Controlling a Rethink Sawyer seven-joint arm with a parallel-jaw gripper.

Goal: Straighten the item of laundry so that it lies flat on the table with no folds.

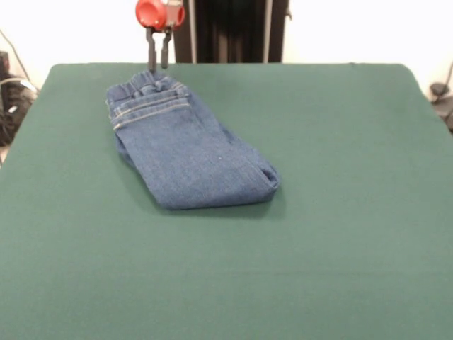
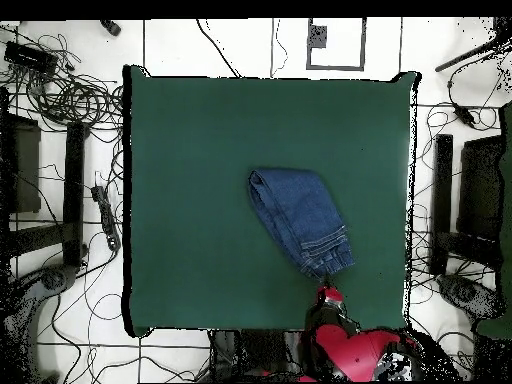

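The small blue denim jeans (image 1: 187,152) lie folded over on themselves on the dark green table (image 1: 340,234). The gathered waistband is at the far left and the fold is at the near right. My gripper (image 1: 158,68) hangs from its red head at the table's far edge. Its two dark fingers (image 1: 151,53) stand open, tips down above the waistband's far edge, and do not pinch it. In the overhead view the jeans (image 2: 298,215) run diagonally. The gripper (image 2: 327,293) sits just below their waistband end.
Black pedestal (image 1: 230,32) stands behind the table's far edge. Cables and dark gear (image 2: 60,90) lie on the floor around the table. A wide stretch of green cloth (image 1: 226,283) surrounds the jeans on the near side and to the right.
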